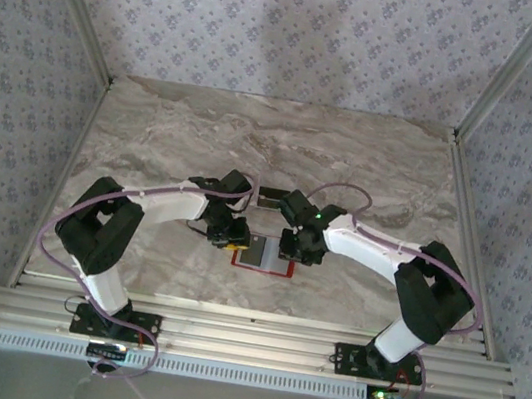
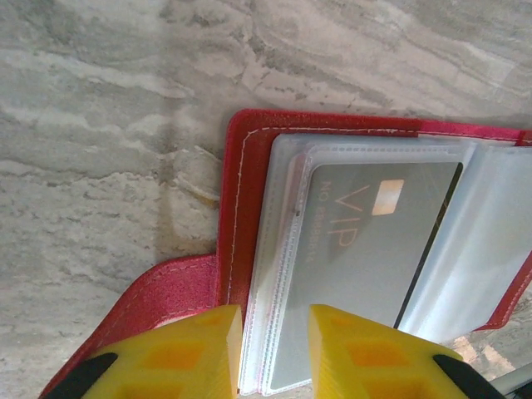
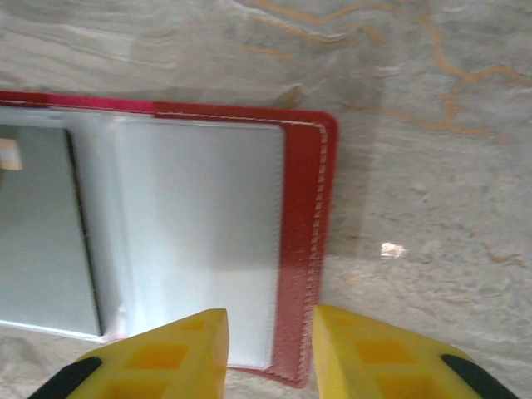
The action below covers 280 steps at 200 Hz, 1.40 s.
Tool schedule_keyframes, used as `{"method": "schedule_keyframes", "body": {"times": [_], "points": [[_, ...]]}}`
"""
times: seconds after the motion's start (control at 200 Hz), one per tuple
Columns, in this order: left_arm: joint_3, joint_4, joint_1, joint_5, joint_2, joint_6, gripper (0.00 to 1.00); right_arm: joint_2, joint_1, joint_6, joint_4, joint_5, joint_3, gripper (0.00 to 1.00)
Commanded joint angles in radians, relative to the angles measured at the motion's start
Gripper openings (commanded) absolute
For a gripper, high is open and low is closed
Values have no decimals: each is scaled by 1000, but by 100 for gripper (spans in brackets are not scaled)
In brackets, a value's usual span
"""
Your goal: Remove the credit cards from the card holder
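Card holder (image 2: pixel 241 216) open, grey credit card (image 2: pixel 366 258) lettered VIP in clear pocket

Red card holder (image 2: pixel 248 208) lies open, grey VIP credit card (image 2: pixel 366 266) in its pocket.

Bright red card holder (image 2: pixel 241 249) with pale stitching, frosty grey-clear pockets. Grey credit cards (image 2: pixel 374 258), gold chip, faint VIP lettering, dark edge stripe. Beige-grey marbled surface (image 2: pixel 100 125). Chunky yellow on left gripper (image 2: pixel 275 328) and right gripper (image 3: pixel 270 332). Lilac flowery walls (image 1: pixel 273 29).
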Motion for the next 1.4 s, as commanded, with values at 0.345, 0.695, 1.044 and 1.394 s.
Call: {"method": "schedule_keyframes", "body": {"times": [0.345, 0.695, 1.044, 1.394], "points": [[51, -61, -7, -34, -7, 25, 28, -1, -73, -57, 159, -87, -105, 41], [53, -59, -8, -40, -21, 18, 29, 29, -90, -83, 187, -126, -105, 45], [60, -52, -8, -36, -18, 19, 29, 74, -111, -122, 188, -121, -79, 26], [69, -39, -12, -25, -1, 18, 29, 75, -125, -170, 175, -127, -40, 21]]}}
